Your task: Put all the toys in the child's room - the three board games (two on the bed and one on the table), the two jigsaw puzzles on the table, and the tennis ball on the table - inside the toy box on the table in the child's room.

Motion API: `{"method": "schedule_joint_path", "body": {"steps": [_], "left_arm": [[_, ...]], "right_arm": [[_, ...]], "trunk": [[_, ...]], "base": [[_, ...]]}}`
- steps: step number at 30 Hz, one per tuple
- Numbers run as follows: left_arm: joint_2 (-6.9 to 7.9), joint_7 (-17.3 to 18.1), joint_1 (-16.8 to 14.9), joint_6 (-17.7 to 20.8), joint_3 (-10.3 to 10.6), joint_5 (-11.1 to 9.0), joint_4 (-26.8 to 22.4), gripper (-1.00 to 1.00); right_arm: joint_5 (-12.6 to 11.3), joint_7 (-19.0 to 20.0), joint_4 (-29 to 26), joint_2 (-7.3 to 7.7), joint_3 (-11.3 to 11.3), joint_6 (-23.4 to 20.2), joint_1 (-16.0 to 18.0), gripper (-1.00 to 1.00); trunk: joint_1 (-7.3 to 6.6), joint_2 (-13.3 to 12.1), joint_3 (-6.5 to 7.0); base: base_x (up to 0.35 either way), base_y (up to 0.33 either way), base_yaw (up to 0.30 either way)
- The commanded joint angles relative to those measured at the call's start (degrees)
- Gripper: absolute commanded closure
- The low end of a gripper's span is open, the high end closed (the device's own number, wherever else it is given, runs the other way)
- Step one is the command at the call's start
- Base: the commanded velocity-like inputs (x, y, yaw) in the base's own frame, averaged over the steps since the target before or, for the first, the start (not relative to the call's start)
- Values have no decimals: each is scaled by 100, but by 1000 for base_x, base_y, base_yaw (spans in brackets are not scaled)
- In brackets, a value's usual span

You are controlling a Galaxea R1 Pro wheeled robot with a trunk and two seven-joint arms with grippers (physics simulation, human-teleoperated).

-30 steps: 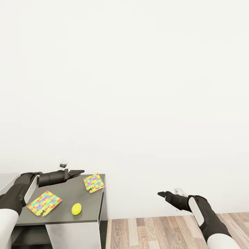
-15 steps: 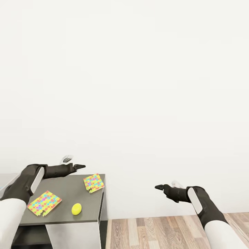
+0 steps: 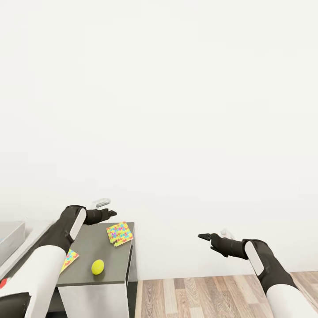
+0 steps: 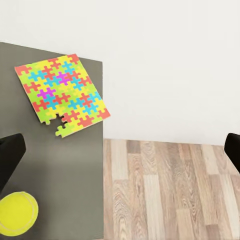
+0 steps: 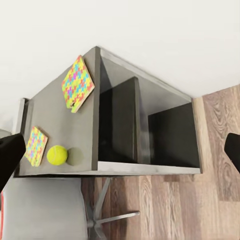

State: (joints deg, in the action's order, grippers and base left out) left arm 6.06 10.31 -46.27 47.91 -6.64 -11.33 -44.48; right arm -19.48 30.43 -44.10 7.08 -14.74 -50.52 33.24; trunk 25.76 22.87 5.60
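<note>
Two jigsaw puzzles and a yellow-green tennis ball (image 3: 97,266) lie on a dark grey cabinet top (image 3: 112,260). The far puzzle (image 3: 119,233) sits near its back right corner. My left arm covers most of the near puzzle (image 3: 70,259). My left gripper (image 3: 110,213) hovers open above the top's back edge, left of the far puzzle. Its wrist view looks down on that puzzle (image 4: 62,92) and the ball (image 4: 17,214). My right gripper (image 3: 203,236) hangs open over the floor, well right of the cabinet. A light grey toy box corner (image 3: 9,236) shows at far left.
The right wrist view takes in the cabinet (image 5: 120,125) with its open dark compartments, both puzzles (image 5: 77,82) and the ball (image 5: 57,155). Wood plank floor (image 3: 212,296) lies right of the cabinet. A white wall (image 3: 176,110) rises behind everything.
My left arm has risen and swung right, so its gripper is higher and the forearm now covers the near puzzle. The right gripper has lifted slightly. Puzzles and ball have not moved.
</note>
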Motion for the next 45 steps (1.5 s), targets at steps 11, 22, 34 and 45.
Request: {"method": "schedule_joint_path", "body": {"steps": [11,22,34,45], "left_arm": [[-25,-78,-4,-50,-2,7,1,-100],[-26,-59,-4,-53,15,5,1,-100],[-33,-49,-4,-62,22,-1,1,-100],[-45,-96,-4,-60,25,38,1,-100]], "right_arm": [[9,66,-2,-24,-427,-20,-2,-100],[9,77,4,-65,-437,-21,-2,-100],[14,68,6,-79,-426,-19,5,-100],[14,68,6,-84,-430,-16,2,-100]], "trunk": [[2,5,-45],[2,5,-143],[2,5,-254],[2,5,-356]], "base": [[0,0,0],[0,0,0],[0,0,0],[133,0,0]]}}
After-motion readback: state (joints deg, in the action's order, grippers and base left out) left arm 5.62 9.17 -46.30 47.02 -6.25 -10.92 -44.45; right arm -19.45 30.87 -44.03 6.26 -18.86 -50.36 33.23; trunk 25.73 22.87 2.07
